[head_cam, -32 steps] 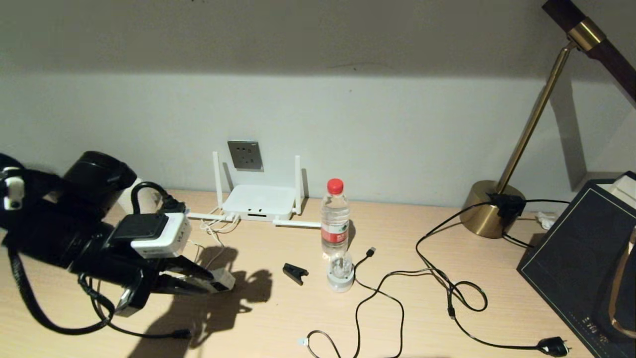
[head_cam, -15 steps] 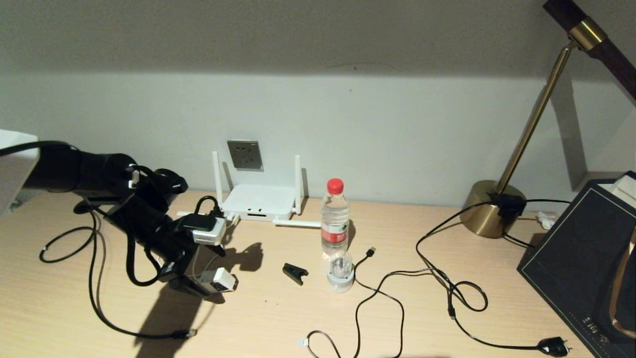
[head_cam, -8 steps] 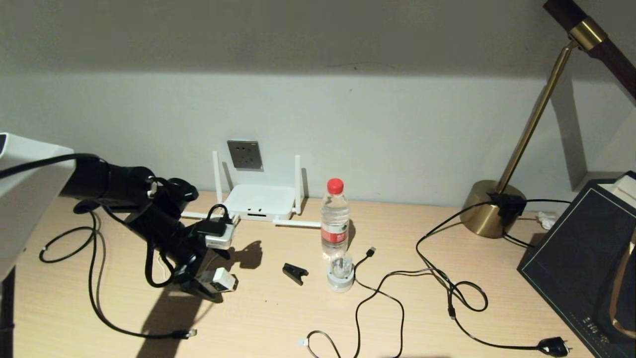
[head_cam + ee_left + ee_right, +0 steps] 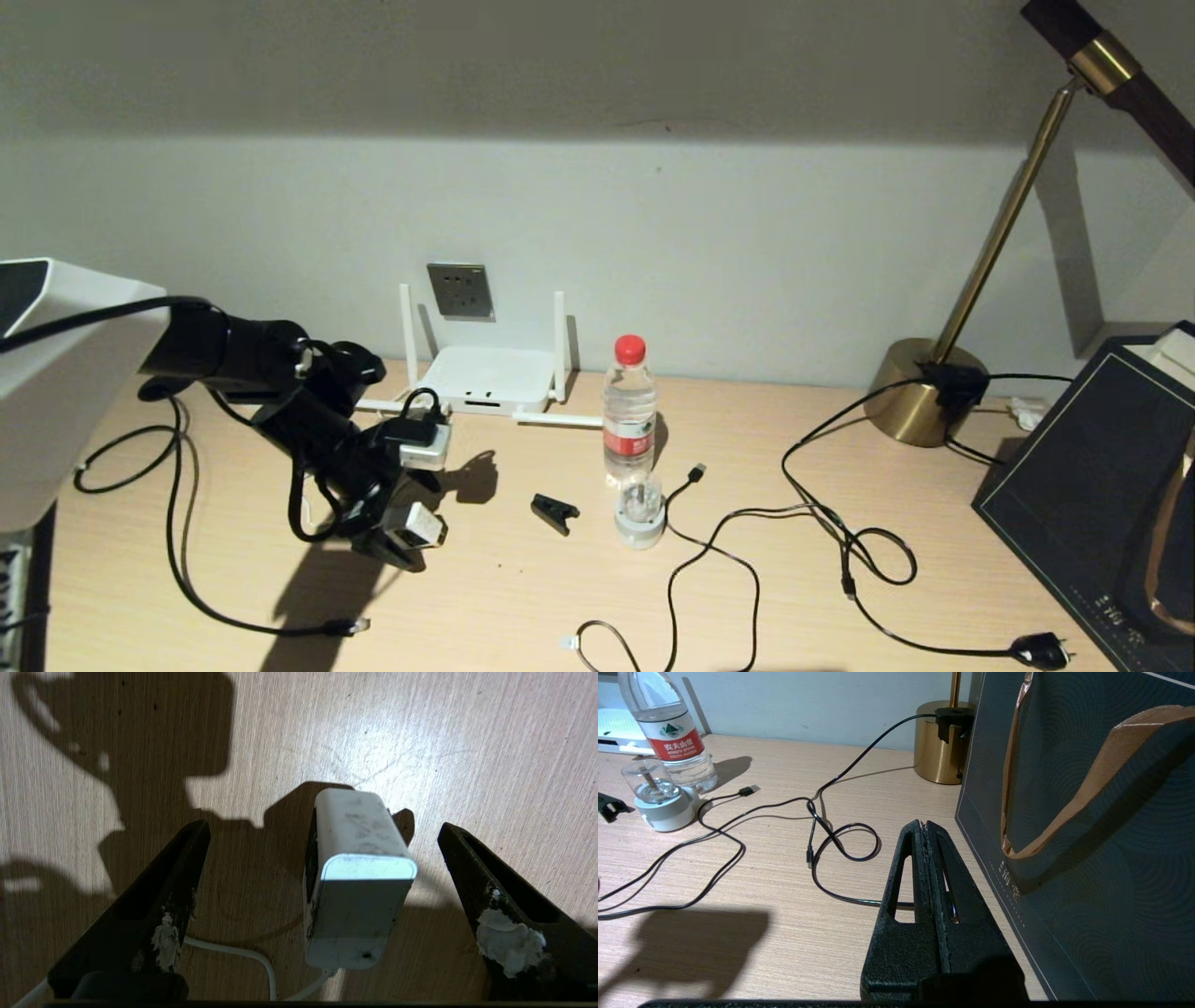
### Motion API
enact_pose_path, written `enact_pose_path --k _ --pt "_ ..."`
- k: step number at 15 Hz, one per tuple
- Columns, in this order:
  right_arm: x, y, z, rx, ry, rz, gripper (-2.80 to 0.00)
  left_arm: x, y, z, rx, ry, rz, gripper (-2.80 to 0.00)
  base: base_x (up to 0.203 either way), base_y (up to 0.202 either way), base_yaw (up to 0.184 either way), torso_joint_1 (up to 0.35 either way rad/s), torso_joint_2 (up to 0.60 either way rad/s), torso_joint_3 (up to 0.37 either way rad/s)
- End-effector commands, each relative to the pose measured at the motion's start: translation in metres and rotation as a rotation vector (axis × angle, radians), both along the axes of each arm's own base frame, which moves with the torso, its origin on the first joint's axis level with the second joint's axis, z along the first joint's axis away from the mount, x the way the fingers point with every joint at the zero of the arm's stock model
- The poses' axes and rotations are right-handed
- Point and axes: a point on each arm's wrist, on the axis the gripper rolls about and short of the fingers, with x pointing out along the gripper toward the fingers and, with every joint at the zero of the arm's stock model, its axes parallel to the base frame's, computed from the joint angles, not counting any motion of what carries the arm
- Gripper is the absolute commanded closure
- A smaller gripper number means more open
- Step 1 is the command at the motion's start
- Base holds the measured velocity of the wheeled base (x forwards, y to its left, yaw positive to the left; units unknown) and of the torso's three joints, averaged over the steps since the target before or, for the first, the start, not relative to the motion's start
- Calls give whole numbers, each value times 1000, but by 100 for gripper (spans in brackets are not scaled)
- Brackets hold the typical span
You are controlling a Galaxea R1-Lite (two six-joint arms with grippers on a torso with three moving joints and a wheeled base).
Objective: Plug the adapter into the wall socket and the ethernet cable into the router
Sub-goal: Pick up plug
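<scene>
The white adapter (image 4: 419, 525) lies on the wooden table in front of the router (image 4: 485, 378). My left gripper (image 4: 403, 539) is open and straddles it. In the left wrist view the adapter (image 4: 359, 882) sits between the two dark fingers (image 4: 177, 882) with a gap on each side, and its thin white cord (image 4: 233, 952) trails back. The grey wall socket (image 4: 460, 290) is on the wall behind the router. The black ethernet cable (image 4: 177, 560) loops at the left, its connector (image 4: 347, 625) near the front edge. My right gripper (image 4: 923, 823) is shut and empty, low beside a dark bag.
A red-capped water bottle (image 4: 629, 411), a small clear-domed white device (image 4: 639, 518) and a black clip (image 4: 555, 512) stand mid-table. Thin black cables (image 4: 719, 551) snake to the right towards the brass lamp base (image 4: 920, 392) and a black plug (image 4: 1041, 650). A dark paper bag (image 4: 1102, 485) fills the right edge.
My left arm has swung down and rightward to the adapter, and its fingers have spread slightly wider around it. The adapter has not moved. The right gripper stays still.
</scene>
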Motion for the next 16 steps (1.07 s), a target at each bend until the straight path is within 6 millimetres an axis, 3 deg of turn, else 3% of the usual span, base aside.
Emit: enact_pose_path --k 1,12,14,16 --pt "3 0 -10 0 35 0 0 -1 -1 1 -3 0 -8 0 0 0 0 0 0 0" --pt "3 0 -10 0 36 0 0 -17 5 9 -6 8 2 0 0 0 0 0 0 0" --pt "3 0 -10 0 36 0 0 -34 5 34 -38 -67 1 0 0 0 0 0 0 0" --pt "3 0 -10 0 36 -1 0 -63 5 66 -126 -132 33 0 0 0 0 0 0 0"
